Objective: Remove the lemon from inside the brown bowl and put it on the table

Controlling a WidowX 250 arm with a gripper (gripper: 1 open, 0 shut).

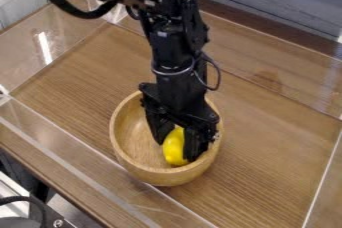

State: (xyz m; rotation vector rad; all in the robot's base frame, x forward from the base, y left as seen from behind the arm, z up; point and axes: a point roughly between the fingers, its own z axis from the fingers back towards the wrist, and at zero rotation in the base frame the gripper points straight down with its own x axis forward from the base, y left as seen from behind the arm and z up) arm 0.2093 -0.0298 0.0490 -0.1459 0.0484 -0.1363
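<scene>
- Camera view, looking down from one corner of the table (94, 82): one black robot arm (167, 22), one hand (178, 148), one brown bowl (134, 157), one lemon (175, 147).
- The table is a single brown wood-grain surface with streaks running along it; clear acrylic walls (54, 137) edge it on the sides that show.
- The one brown bowl sits on the table toward the near side, round, light wood, with a thick rim. Nothing else lies on the table besides it.
- Inside the bowl there is exactly one lemon, bright yellow and oval, lying on the right part of the bowl's hollow, close to the inner wall.
- The arm comes in from the upper left and drops straight down, so the hand points down into the bowl.
- Two dark fingers (159, 142) are visible, one on each side of the lemon, with the yellow fruit showing between them. The hand stands part-way closed, at about the lemon's width, and looks clamped on the fruit.
- The lemon is low in the bowl, below the rim; whether it rests on the wood or is just clear of it cannot be told from this angle.
- A dark cable (80, 14) loops off the upper arm.
</scene>
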